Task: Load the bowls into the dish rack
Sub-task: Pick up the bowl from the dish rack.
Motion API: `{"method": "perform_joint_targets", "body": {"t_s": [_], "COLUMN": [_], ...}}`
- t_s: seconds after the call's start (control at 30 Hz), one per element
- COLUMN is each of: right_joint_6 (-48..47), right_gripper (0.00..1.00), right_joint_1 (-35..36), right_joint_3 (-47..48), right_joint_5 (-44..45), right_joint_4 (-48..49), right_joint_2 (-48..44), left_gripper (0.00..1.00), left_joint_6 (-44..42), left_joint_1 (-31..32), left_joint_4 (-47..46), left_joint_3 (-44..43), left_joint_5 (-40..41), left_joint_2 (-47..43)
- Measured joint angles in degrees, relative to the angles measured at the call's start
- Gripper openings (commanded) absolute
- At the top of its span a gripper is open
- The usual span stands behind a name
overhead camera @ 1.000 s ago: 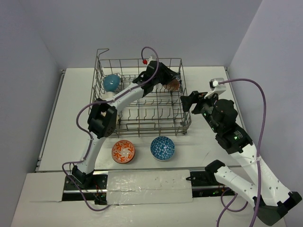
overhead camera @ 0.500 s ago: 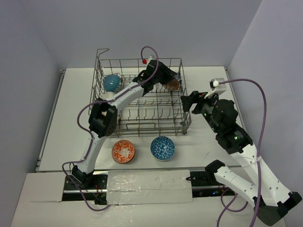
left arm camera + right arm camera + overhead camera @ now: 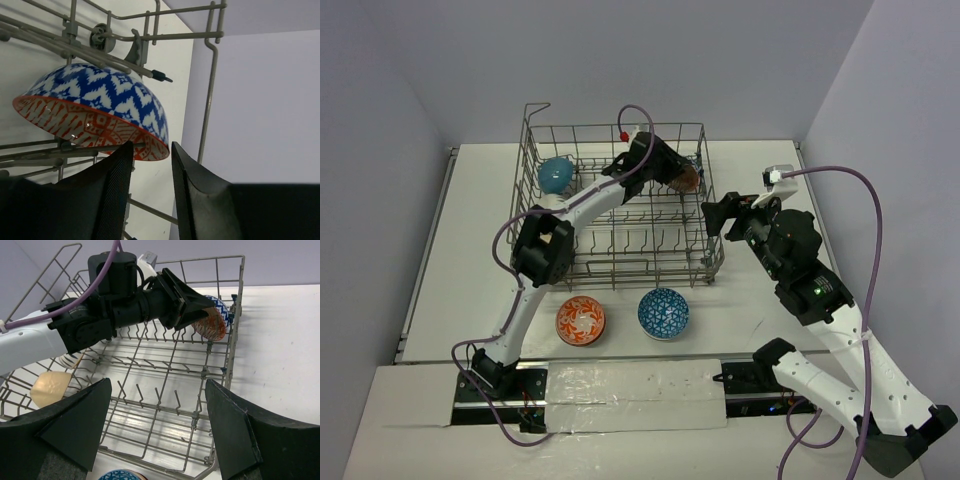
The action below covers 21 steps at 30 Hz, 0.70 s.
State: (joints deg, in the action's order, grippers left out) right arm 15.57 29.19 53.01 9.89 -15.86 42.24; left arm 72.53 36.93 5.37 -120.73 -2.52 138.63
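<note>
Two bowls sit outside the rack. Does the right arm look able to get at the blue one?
Probably yes. The blue bowl sits on open table in front of the dish rack, apart from the orange bowl; the right hand hovers open beside the rack, nothing between them.

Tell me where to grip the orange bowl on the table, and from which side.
Likely best: pinch the rim of the orange bowl from straight above, one finger inside. It sits upright, mouth up, apart from the blue bowl.
</note>
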Motion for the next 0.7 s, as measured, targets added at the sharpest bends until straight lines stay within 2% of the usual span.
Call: {"method": "perform_joint_targets", "body": {"t_s": [0.33,0.7], "right_joint_6": [0.0,0.0], "right_gripper": [0.83,0.83], "right_joint_1": [-0.1,-0.3], "right_joint_3": [0.0,0.0], "right_joint_5": [0.1,0.1], "right_joint_4": [0.0,0.0], "right_joint_2": [0.1,0.3], "left_gripper": [0.44,0.44], "left_joint_6": [-0.6,-0.9], "left_joint_1": [-0.5,-0.5], "left_joint_4": [-0.1,0.1], "left_joint_3": [-1.9,-6.4], "left_joint_5": [0.4,0.5], "left_joint_2": [0.0,4.5]}}
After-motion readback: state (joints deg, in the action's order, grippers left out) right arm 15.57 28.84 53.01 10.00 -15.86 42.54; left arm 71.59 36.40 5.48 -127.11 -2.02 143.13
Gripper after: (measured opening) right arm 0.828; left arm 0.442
